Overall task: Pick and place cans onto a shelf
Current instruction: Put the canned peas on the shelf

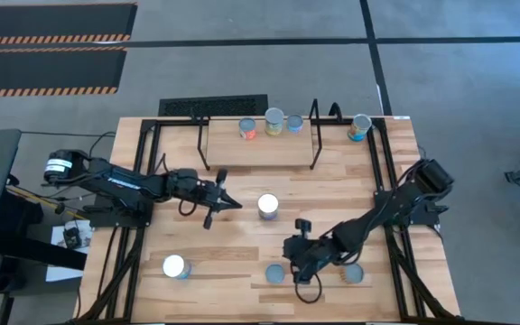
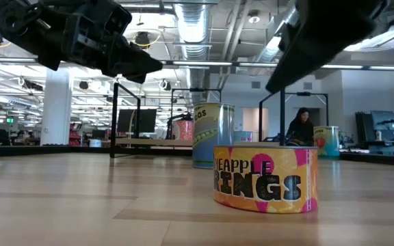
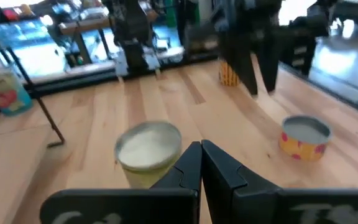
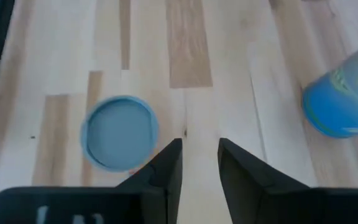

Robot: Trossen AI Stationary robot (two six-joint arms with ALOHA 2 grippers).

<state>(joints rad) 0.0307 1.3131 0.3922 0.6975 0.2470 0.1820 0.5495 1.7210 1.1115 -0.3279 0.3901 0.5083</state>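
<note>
Left gripper (image 1: 227,202), closed and empty, hangs just beside the upright silver-topped can (image 1: 267,206) at mid-surface. Can lies straight ahead of it, axis vertical. Right gripper (image 1: 298,264), slightly open and empty, is farther away, near the grey-blue-topped can (image 1: 275,273).

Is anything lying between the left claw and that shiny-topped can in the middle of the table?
No: from above, only bare wood separates the left gripper from the silver-topped can.

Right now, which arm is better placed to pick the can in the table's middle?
Left, probably. The left gripper points at the middle can, close beside it, fingers together. The right gripper hangs nearer the front cans, beside the blue-topped one.
</note>
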